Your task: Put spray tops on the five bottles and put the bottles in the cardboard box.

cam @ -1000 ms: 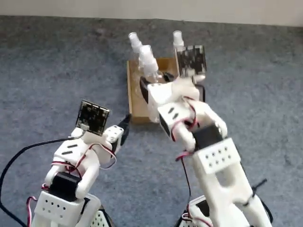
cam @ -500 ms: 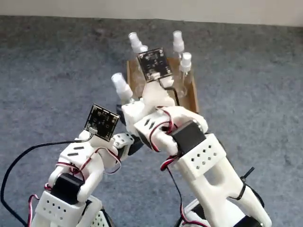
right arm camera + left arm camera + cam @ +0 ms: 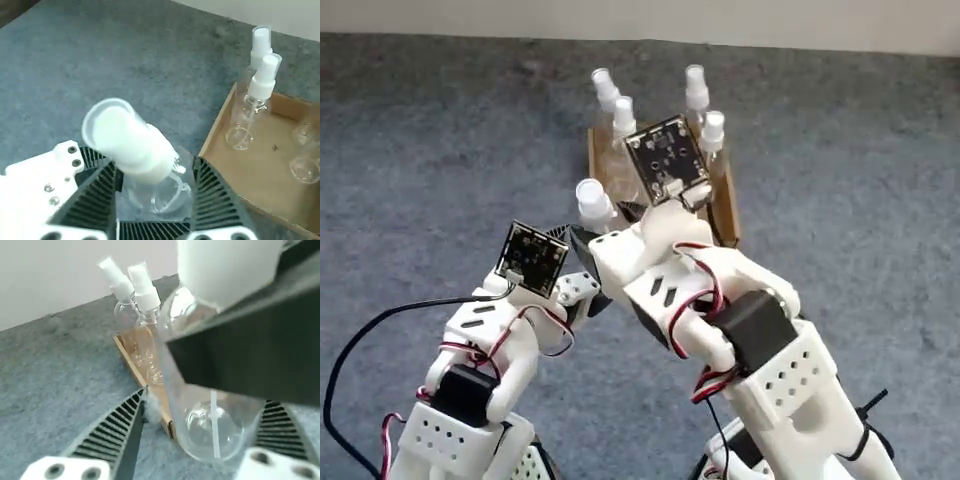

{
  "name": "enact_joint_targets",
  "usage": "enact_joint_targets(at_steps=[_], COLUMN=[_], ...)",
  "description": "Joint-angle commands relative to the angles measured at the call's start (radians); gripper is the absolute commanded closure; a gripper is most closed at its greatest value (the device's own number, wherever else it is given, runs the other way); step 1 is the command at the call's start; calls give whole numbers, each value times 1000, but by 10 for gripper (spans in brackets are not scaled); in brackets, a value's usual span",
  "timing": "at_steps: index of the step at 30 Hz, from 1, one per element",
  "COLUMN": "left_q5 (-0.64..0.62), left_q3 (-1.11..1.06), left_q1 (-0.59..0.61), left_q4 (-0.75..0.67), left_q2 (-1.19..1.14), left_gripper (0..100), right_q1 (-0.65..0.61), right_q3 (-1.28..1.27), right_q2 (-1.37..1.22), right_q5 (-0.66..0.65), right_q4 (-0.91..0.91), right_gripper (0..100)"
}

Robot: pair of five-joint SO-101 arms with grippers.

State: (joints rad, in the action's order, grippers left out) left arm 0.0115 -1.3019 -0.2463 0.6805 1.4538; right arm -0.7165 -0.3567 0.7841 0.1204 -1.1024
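Observation:
My right gripper [image 3: 155,200] is shut on a clear bottle [image 3: 150,185] with a white spray top [image 3: 122,137], held tilted above the carpet just in front of the cardboard box [image 3: 728,215]. In the high view this bottle's top [image 3: 591,200] pokes out beside the right arm. My left gripper [image 3: 200,440] is open, one finger on each side of the held bottle's round base [image 3: 205,427]. Whether they touch it I cannot tell. Several capped bottles [image 3: 623,118] stand upright in the box [image 3: 265,165].
Grey carpet [image 3: 440,150] surrounds the box on all sides. The two arms crowd together in front of the box's near-left corner. A pale wall [image 3: 770,20] runs along the far edge.
The right arm has swung back from over the box toward the left arm, carrying the capped bottle. The left gripper has opened wider and is now around the bottle's base.

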Motion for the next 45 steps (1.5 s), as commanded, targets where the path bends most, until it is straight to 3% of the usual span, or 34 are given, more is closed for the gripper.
enact_joint_targets(at_steps=[1, 5, 8, 21, 45], left_q5=[6, 3, 3, 3, 3], left_q3=[2, 1, -1, -1, -2], left_q1=[22, 22, 24, 27, 24], left_q4=[-25, -25, -25, -25, -25], left_q2=[1, 5, 5, -2, -2], left_gripper=[723, 723, 723, 723, 723], right_q1=[124, 329, 383, 381, 381], right_q3=[10, 10, 8, -317, -440], right_q2=[13, -70, -154, -277, -455], right_q5=[-15, -17, -17, -15, -11], right_q4=[81, 199, 255, 668, 892], right_gripper=[995, 995, 995, 995, 995])
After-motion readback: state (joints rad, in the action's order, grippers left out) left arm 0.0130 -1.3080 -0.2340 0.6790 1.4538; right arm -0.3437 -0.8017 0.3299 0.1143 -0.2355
